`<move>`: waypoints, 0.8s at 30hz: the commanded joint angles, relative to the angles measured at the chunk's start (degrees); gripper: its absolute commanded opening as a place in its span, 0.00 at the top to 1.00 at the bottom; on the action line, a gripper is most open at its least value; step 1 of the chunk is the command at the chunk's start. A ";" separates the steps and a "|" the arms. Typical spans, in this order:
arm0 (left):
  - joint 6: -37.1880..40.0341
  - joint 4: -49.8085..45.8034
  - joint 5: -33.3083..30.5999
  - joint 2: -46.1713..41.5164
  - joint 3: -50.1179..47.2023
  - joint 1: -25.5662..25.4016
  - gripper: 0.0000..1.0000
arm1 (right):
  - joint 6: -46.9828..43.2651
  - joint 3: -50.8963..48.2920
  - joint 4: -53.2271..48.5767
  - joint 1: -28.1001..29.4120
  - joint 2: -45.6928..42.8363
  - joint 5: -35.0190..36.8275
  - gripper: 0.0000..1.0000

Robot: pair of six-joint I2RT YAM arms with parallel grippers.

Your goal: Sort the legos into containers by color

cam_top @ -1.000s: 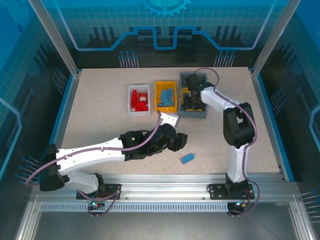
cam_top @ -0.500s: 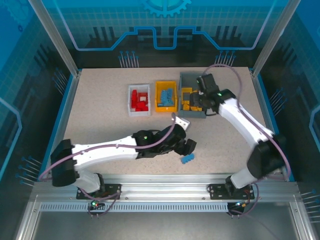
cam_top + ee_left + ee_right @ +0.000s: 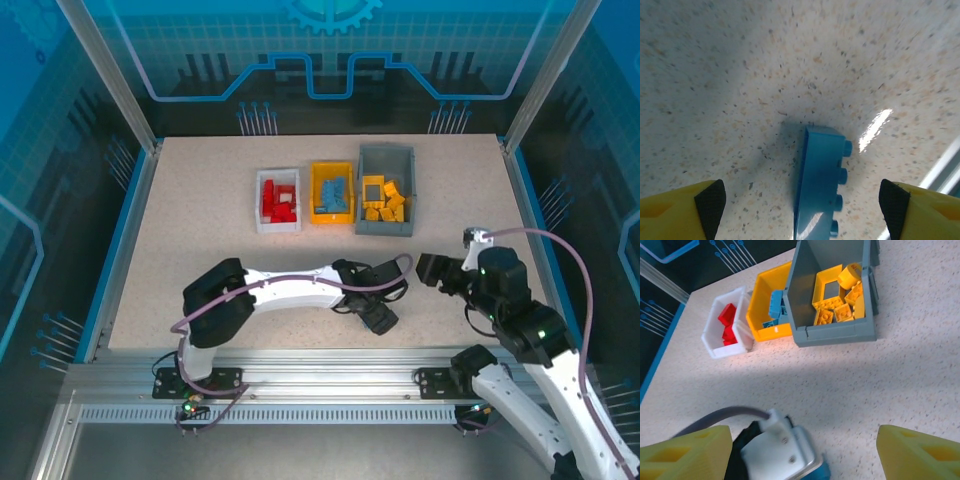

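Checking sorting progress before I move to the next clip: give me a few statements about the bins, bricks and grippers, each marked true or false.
1. The white bin holds red bricks. True.
2. The yellow bin holds yellow bricks. False: it holds blue bricks; the yellow bricks are in the grey bin.
3. A loose blue brick lies on the table between the jaws of the open left gripper. True.
4. The right gripper grips a brick. False: its jaws stand open with no brick between them.
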 commanded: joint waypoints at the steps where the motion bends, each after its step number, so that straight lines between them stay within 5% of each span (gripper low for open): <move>1: 2.78 -1.28 3.12 2.45 1.89 0.27 0.18 | 3.11 -0.70 -3.01 0.74 -1.31 -2.70 0.23; 6: 2.76 -0.12 3.97 4.89 2.23 0.24 0.31 | 2.41 -0.11 -2.14 0.75 1.14 -3.20 0.26; 8: 2.62 0.19 4.09 5.92 2.57 0.27 0.55 | 2.32 -0.03 -1.27 0.74 1.89 -3.28 0.26; 10: 2.05 0.78 3.63 6.06 2.39 0.24 0.68 | 2.15 0.22 -0.78 0.73 2.46 -3.30 0.26; 17: -1.90 2.78 1.09 -1.59 -0.48 3.60 0.74 | -0.17 0.73 0.27 0.75 3.79 -3.80 0.27; 24: -6.36 2.30 6.62 -11.81 -1.06 17.49 0.75 | -4.96 1.05 11.18 5.33 12.34 -8.65 0.28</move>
